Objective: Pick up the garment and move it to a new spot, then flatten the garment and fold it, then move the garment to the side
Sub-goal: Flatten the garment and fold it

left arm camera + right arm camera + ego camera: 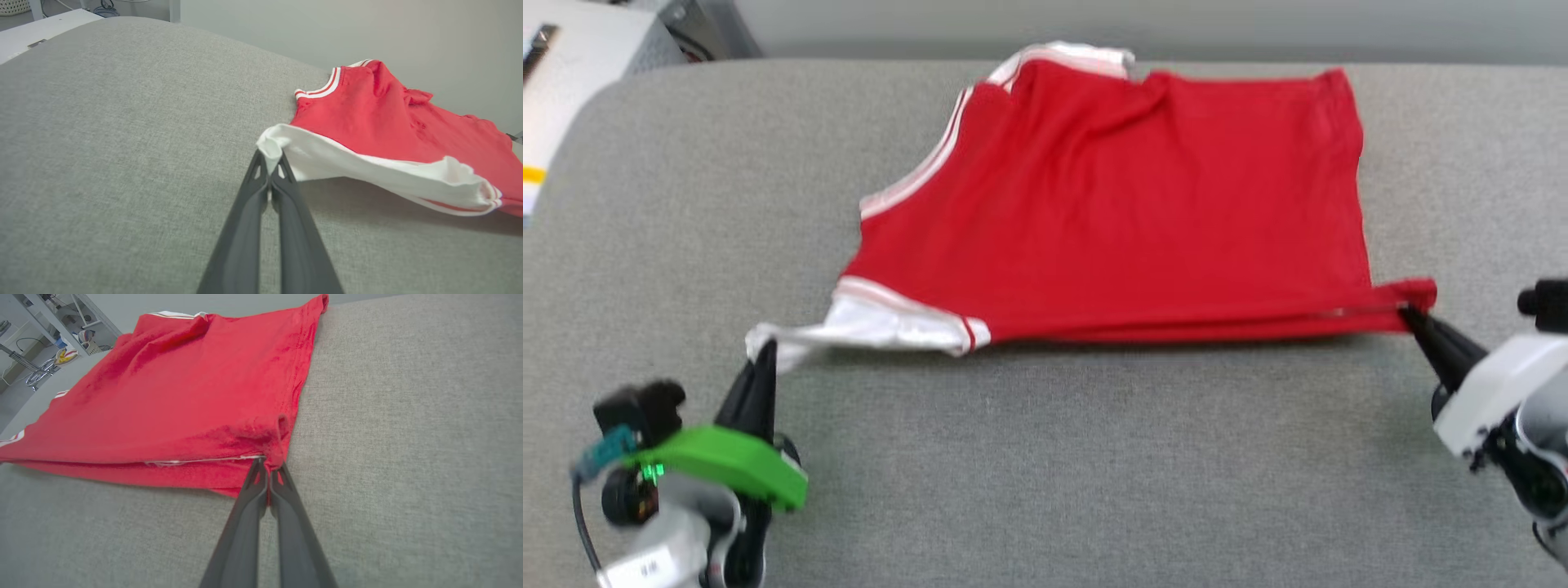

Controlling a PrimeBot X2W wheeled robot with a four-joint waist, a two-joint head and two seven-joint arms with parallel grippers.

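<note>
Pinching the shirt (1111,212) at two corners, both grippers are clamped on cloth: the left gripper (764,353) on the white sleeve tip, the right gripper (1409,314) on the red hem corner. The shirt lies partly spread toward the far edge of the grey table (1094,457), with one side pulled taut. Flattening looks underway; folding and moving the shirt aside remain.

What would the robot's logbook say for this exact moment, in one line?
left claw: shut on garment sleeve | right claw: shut on hem corner | near edge taut, rest on grey surface
</note>
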